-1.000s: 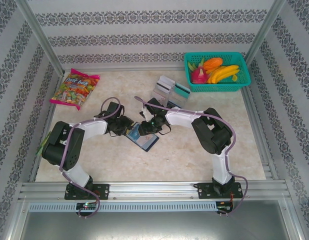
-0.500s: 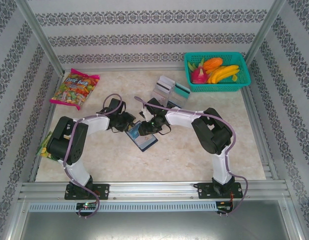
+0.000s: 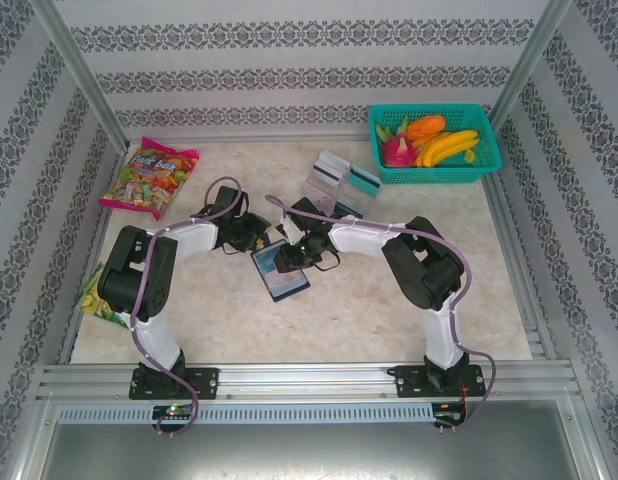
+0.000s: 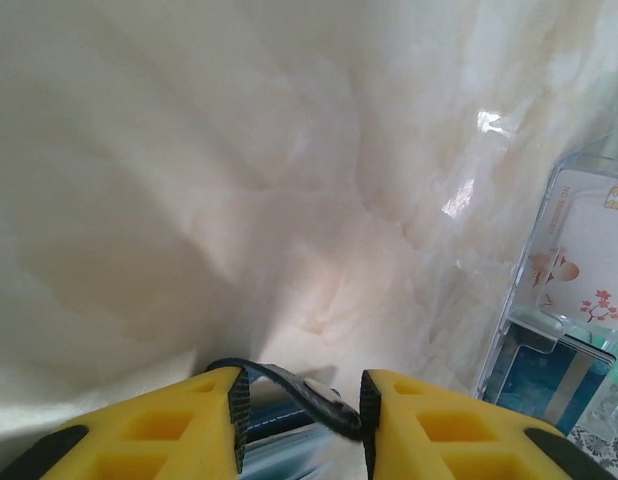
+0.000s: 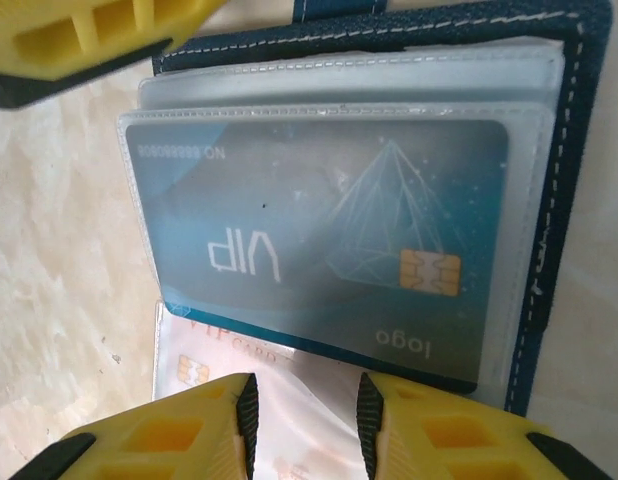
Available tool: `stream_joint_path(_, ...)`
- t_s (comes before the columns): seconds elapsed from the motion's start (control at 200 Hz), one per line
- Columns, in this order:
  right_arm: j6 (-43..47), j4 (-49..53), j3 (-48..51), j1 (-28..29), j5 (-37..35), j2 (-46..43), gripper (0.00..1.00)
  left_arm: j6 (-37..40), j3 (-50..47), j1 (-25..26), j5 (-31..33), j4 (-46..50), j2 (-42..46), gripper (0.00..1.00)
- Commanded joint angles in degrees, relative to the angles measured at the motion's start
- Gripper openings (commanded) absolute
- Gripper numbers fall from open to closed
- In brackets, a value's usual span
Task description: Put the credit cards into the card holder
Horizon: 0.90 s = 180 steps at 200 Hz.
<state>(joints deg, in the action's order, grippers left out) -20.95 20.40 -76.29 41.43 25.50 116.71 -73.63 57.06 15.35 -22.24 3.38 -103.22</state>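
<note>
The navy card holder (image 3: 285, 282) lies open mid-table between both arms. My left gripper (image 3: 257, 240) (image 4: 301, 395) is at its back edge, with the holder's snap tab (image 4: 311, 392) bowed between the two pads and touching both. My right gripper (image 3: 292, 258) (image 5: 307, 400) stands open low over the holder's clear sleeves (image 5: 579, 150). A teal card (image 5: 319, 240) sits in a sleeve. A white card (image 5: 214, 362) pokes out below it, under and between the right fingers. More credit cards (image 3: 334, 178) lie in clear cases at the back, also seen in the left wrist view (image 4: 579, 270).
A teal mesh basket (image 3: 486, 160) with toy fruit stands at the back right, just beyond the spare cards. A candy bag (image 3: 149, 176) lies at the back left. Another packet (image 3: 94, 295) is by the left arm's elbow, near the table's left edge.
My left gripper has moved back, and the left elbow has swung in. The card holder has turned and shifted slightly left with it. The right gripper stayed over the holder.
</note>
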Motion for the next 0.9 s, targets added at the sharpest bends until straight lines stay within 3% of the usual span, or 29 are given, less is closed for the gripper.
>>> stream_joint_path(0.0, 1.57, 8.68, -0.91, 0.77, -3.17, -0.46, 0.36, 4.04, 2.15, -1.62, 1.69, 2.88, 2.58, 0.38)
stream_joint_path(0.235, 1.12, 8.65, 0.00, 0.33, -2.15, -8.47, 0.39, 8.54, 4.27, -1.91, 2.29, 7.78, 3.87, 0.38)
stream_joint_path(0.435, -5.06, 2.40, 13.92, -1.27, 1.69, -18.72, 0.44, 10.40, 2.35, -1.91, 0.19, 6.17, 2.42, 0.38)
stream_joint_path(0.575, -13.49, -5.36, 25.02, -1.53, 4.51, -23.58, 0.48, 16.68, 5.08, -1.91, 1.06, 11.72, 0.82, 0.37)
stream_joint_path(0.684, -20.46, -11.10, 30.84, -0.47, 4.88, -24.11, 0.50, 20.56, 6.39, -1.93, 1.90, 14.91, -0.45, 0.37)
stream_joint_path(0.894, -27.15, -18.24, 31.63, 2.51, -1.11, -19.96, 0.51, 24.63, 5.89, -1.78, -0.19, 15.01, -3.26, 0.36)
